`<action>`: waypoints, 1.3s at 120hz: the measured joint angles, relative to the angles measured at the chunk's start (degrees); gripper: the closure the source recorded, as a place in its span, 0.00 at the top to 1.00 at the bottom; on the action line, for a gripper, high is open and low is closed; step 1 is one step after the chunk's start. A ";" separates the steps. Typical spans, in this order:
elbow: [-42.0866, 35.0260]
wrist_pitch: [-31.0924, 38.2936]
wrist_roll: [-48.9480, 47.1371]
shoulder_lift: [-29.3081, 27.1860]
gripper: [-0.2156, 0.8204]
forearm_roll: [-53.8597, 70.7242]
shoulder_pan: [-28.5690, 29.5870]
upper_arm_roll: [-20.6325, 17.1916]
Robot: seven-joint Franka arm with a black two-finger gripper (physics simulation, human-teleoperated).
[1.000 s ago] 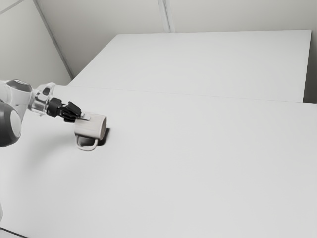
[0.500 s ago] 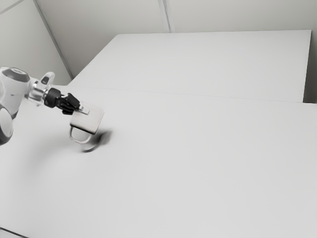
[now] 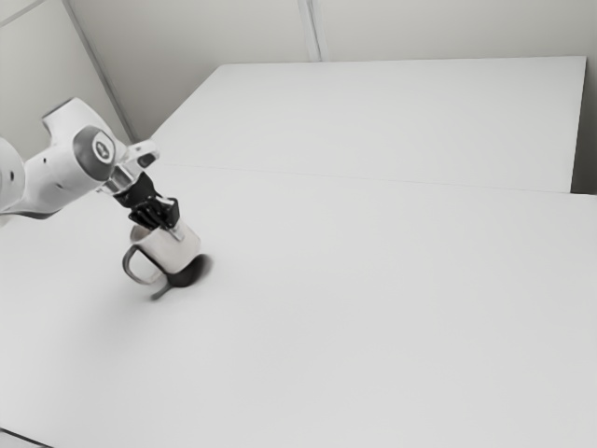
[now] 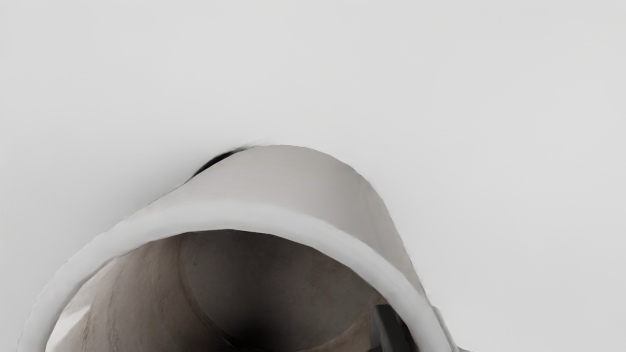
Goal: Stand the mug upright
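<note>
The gripper [image 3: 173, 231] is shut on the wall of the light grey mug [image 3: 170, 251], at the side of the rim in the exterior view. The mug hangs tilted, its mouth up toward the exterior view's left and its base lower, above a dark shadow; its handle sticks out to the left. In the wrist view the mug [image 4: 293, 181] shows its open mouth and inner bottom. One dark finger of the gripper [image 4: 415, 327] is inside the mouth, while an edge of the other shows outside the same wall.
The white table [image 3: 373, 308] stretches around the mug. Another white surface [image 3: 392, 121] lies behind it, with pale walls beyond. A dark line runs at the exterior view's lower left corner.
The mug was lying nearly level with its handle down; it has tipped so its mouth points more upward and its handle left. My hand has swung from near level to pointing steeply down.
</note>
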 joint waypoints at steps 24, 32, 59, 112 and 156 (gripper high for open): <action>-4.46 3.46 -10.54 -3.45 0.04 8.24 -2.98 0.30; -5.80 4.00 -13.90 -4.31 0.04 10.37 -4.12 0.40; -7.78 4.65 -23.58 -4.74 0.05 13.80 -6.09 0.50; -9.19 4.74 -37.20 -4.00 0.04 18.12 -9.88 0.61; -9.54 5.13 -43.75 -2.14 0.16 18.57 -10.75 0.61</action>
